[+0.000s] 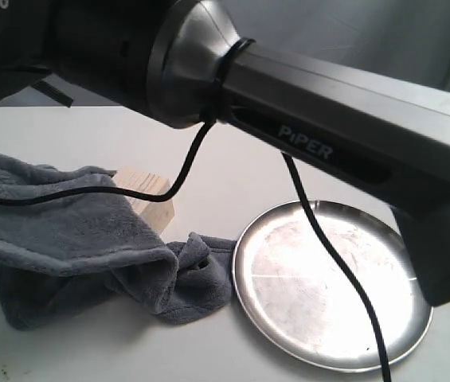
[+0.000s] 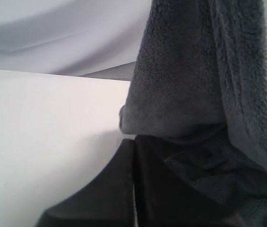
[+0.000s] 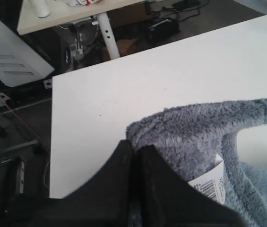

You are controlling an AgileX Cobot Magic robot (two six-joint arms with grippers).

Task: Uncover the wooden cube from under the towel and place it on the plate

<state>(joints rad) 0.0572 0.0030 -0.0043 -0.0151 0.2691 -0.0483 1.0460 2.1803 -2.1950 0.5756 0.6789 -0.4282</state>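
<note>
The dark grey towel [image 1: 73, 231] lies bunched on the left of the white table, one side raised and running off the view's left edge. The pale wooden cube [image 1: 151, 199] pokes out behind it, its top and one face bare and its lower part hidden by cloth. The steel plate [image 1: 328, 286] lies empty to the right, a fold of towel touching its rim. My left gripper [image 2: 134, 139] is shut at the towel [image 2: 194, 71], which rises steeply from the fingertips. My right gripper [image 3: 134, 145] is shut on the towel [image 3: 194, 127], with fleece between the fingers.
A grey arm link [image 1: 328, 111] crosses the top of the exterior view, and its black cable [image 1: 328, 247] hangs over the plate. A white barcode label [image 3: 211, 187] hangs from the towel. The table edge [image 3: 52, 142] drops to a floor with desk legs and cables.
</note>
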